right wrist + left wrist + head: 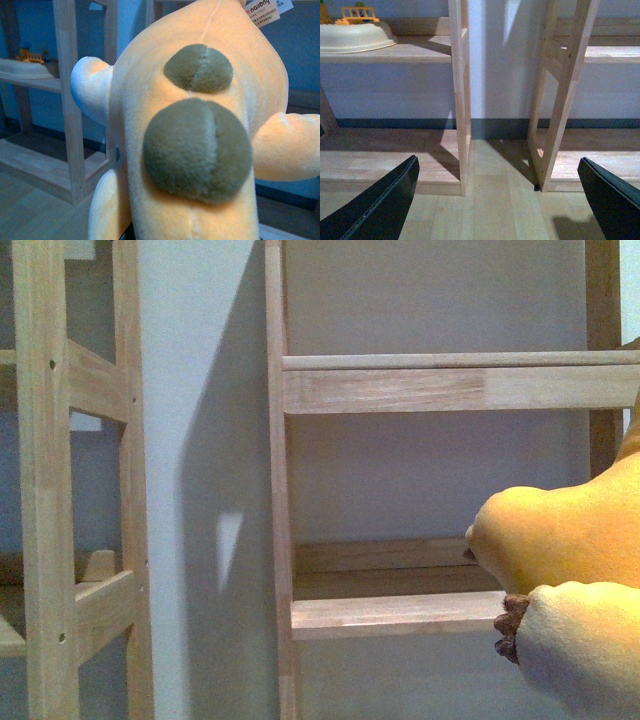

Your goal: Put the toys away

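Observation:
The orange-yellow plush animal (565, 540) fills the lower right of the front view, with a cream patch and small brown claws (511, 628), just in front of a wooden shelf unit (400, 612). In the right wrist view the plush animal (200, 150) fills the frame, showing two grey-green round spots and a paper tag (262, 14). My right gripper is shut on the plush animal and its fingers are hidden behind it. My left gripper (500, 200) is open, its black fingers (380, 205) wide apart above the wooden floor, holding nothing.
Two wooden shelf units stand against a pale wall, with a gap between them (495, 150). A cream tray with a small yellow toy (355, 35) sits on a shelf of the left unit. A second wooden frame (45, 490) stands at the left in the front view.

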`<state>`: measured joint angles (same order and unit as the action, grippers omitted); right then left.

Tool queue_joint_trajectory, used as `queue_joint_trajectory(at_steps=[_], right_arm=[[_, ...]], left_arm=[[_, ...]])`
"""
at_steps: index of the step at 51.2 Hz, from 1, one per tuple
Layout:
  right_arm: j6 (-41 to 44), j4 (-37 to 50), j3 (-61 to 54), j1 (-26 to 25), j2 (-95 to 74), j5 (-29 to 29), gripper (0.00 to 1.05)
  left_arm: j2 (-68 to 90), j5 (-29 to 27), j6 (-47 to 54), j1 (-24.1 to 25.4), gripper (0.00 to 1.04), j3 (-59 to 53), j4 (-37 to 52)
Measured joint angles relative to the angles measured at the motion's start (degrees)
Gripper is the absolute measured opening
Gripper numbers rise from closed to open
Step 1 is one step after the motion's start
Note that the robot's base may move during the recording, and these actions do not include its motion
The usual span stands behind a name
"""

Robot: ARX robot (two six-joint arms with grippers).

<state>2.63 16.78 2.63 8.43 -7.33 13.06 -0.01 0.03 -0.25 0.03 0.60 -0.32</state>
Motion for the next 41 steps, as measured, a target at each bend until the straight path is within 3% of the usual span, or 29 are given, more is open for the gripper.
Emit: queue_joint_trajectory(at_steps=[41], right_arm=[[0.0,0.0,0.0,0.0,0.0,0.0,0.07]], left_arm=[[0.0,0.0,0.0,0.0,0.98,0.0,0.0]])
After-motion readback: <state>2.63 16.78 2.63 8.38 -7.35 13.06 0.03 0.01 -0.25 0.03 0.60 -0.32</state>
